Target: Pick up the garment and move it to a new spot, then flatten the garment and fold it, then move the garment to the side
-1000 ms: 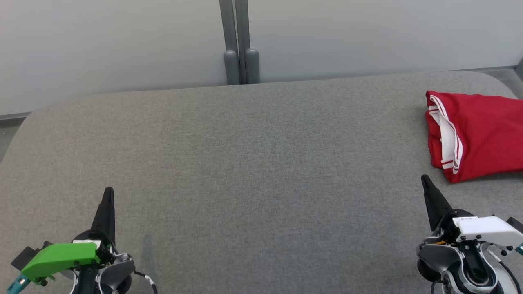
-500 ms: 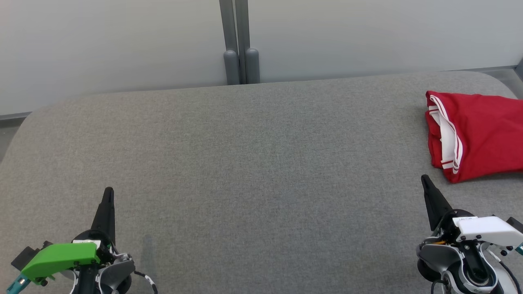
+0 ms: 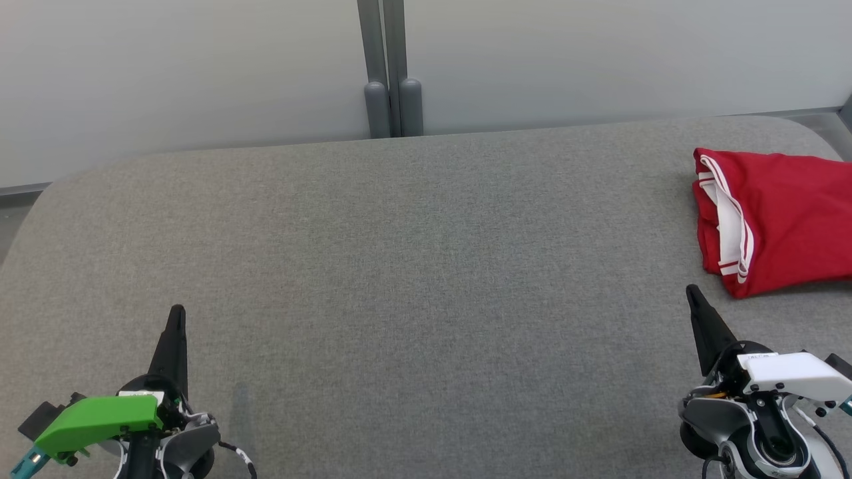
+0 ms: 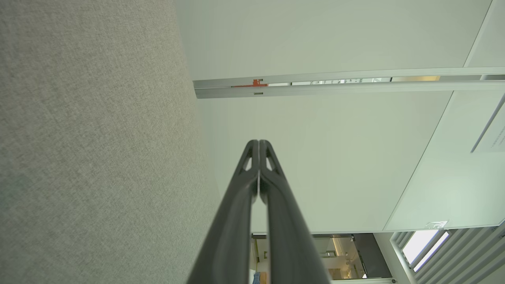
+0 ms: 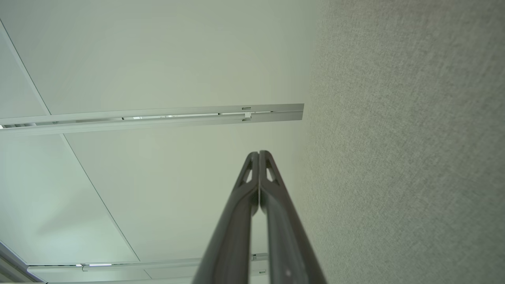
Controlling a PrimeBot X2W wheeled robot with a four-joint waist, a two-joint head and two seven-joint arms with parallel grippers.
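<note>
Garment [image 3: 789, 213] near closed right hand [image 3: 693, 294], closed left hand [image 3: 176, 314]

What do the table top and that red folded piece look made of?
The table top: grey woven fabric covering, matte, with a fine weave grain visible. The red folded piece: soft thin cloth, likely jersey knit; it creases and drapes.

The grey table [image 3: 399, 266] lies open across its width, save the folded red garment [image 3: 792, 219] at far right.
</note>
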